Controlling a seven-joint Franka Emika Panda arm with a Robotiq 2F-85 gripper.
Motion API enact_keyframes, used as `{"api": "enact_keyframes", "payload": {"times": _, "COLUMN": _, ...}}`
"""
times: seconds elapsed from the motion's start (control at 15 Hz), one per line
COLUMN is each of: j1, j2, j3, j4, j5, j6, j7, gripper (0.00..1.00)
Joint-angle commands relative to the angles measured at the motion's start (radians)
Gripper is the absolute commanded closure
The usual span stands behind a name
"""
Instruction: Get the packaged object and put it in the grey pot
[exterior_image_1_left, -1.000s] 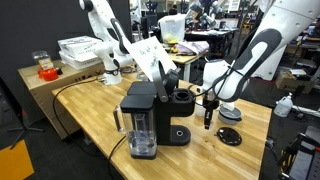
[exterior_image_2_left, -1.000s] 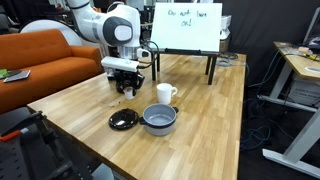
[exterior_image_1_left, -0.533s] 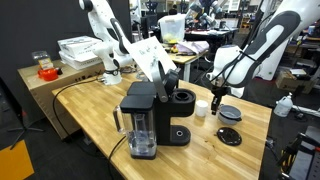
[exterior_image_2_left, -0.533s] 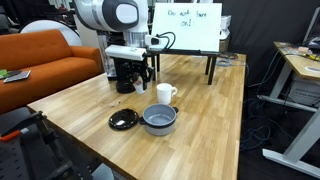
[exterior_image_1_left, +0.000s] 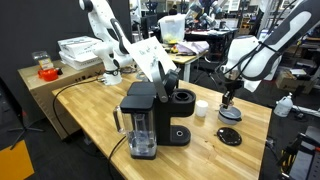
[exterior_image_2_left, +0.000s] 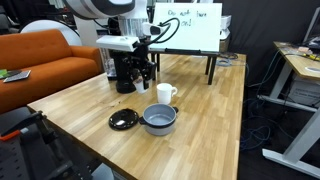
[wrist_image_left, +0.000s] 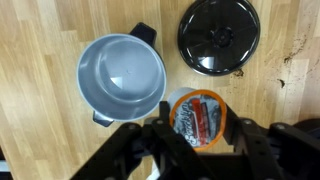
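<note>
Wooden table (wrist_image_left: 40, 40): claw (wrist_image_left: 200, 130) is clamped on the packet (wrist_image_left: 197, 113), gripped between its fingers, hovering just beside the pot (wrist_image_left: 100, 60).

Pale wood-grain table (wrist_image_left: 40, 60), grey pot (wrist_image_left: 120, 62), glossy black lid (wrist_image_left: 218, 35), orange-and-red printed packaged object (wrist_image_left: 198, 118)
</note>
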Motion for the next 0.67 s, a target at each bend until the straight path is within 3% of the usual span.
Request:
{"api": "enact_keyframes", "payload": {"times": 0.0, "j1": 0.031, "j2": -0.051, "j3": -0.061, "j4": -0.057, "j5": -0.086, "j6": 0.004, "j7": 0.139, "gripper": 0.75}}
{"api": "enact_keyframes", "payload": {"times": 0.33, "j1": 0.026, "j2": -0.069, "j3": -0.080, "j4": -0.069, "j5": -0.097, "j6": 0.011, "j7": 0.256, "gripper": 0.75}}
{"api": "enact_keyframes", "payload": {"times": 0.6, "j1": 0.011, "j2": -0.070, "j3": -0.060, "j4": -0.067, "j5": -0.037, "j6": 0.039, "j7": 0.287, "gripper": 0.75}}
